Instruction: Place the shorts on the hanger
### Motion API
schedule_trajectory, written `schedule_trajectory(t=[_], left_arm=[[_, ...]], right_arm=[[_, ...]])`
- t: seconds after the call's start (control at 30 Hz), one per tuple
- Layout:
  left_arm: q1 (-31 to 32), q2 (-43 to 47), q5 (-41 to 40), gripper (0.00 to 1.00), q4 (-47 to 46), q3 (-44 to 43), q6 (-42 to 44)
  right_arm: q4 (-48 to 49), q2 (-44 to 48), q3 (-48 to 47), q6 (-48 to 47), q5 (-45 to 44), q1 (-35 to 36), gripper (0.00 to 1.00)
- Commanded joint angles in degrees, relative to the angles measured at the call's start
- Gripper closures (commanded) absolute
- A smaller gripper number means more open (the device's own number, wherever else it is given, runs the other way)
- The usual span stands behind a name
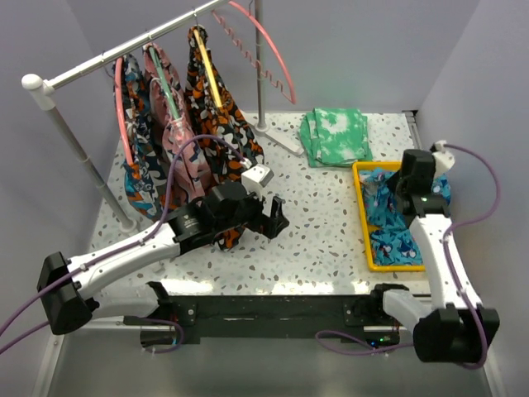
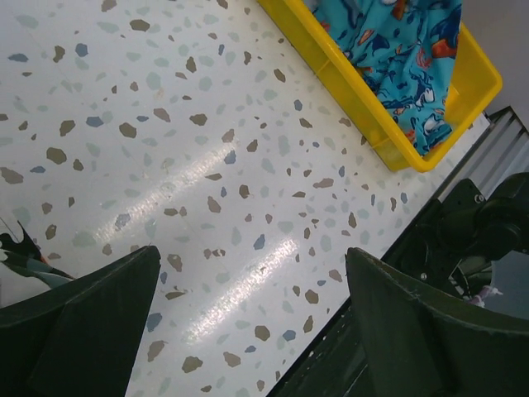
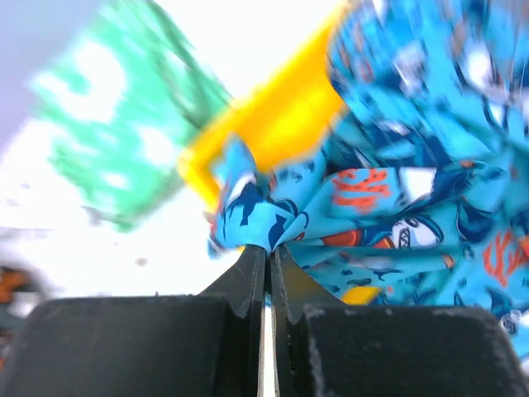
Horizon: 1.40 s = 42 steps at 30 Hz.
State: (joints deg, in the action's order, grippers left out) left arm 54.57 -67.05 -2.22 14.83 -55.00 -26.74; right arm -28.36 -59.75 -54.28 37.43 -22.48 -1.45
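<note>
The turquoise shorts (image 1: 388, 227) with sharks and orange fish lie bunched in a yellow tray (image 1: 362, 217) at the right. My right gripper (image 1: 403, 197) is raised well above the tray. In the right wrist view it (image 3: 269, 248) is shut on a pinched fold of the shorts (image 3: 397, 190). The coral-pink hanger (image 1: 269, 48) hangs bare at the right end of the rail. My left gripper (image 1: 277, 217) hovers open over mid-table; the left wrist view shows it (image 2: 256, 331) with only speckled tabletop between its fingers, and the tray (image 2: 355, 91) and shorts (image 2: 405, 58) beyond.
A clothes rack (image 1: 107, 59) crosses the back left, carrying several patterned shorts on hangers, including orange-black ones (image 1: 216, 116) close to my left arm. Its foot (image 1: 285, 145) rests mid-back. A folded green-white tie-dye cloth (image 1: 337, 135) lies behind the tray.
</note>
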Motion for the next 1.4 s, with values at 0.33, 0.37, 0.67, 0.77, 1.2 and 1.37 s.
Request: schedule_trajectory(t=[0.33, 0.37, 0.67, 0.77, 1.2, 1.37], left_arm=[[0.28, 4.12, -7.01, 0.0, -2.61, -3.35, -2.79], [0.36, 4.12, -7.1, 0.0, -2.44, -3.62, -2.7], [0.28, 6.49, -8.24, 0.0, -1.65, -5.29, -2.09], [0.28, 7.28, -10.61, 0.01, -0.59, -5.99, -2.26], [0.19, 5.45, -15.99, 0.0, 0.64, -5.11, -5.34], [0.19, 2.36, -12.99, 0.0, -0.77, -4.76, -5.34]], right_arm=[[-12.07, 1.58, -43.43, -2.9, 23.78, -0.13, 1.0], [-12.16, 0.69, -45.63, -2.54, 25.71, -0.13, 1.0], [-2.07, -1.88, -44.18, 5.64, 36.38, 4.42, 1.0], [0.31, -1.95, -34.77, 3.27, 26.02, 17.85, 1.0], [-3.96, 2.27, -5.64, 0.72, -1.74, 33.62, 0.15], [-11.72, 1.91, -6.9, -0.6, -8.2, 20.68, 0.07]])
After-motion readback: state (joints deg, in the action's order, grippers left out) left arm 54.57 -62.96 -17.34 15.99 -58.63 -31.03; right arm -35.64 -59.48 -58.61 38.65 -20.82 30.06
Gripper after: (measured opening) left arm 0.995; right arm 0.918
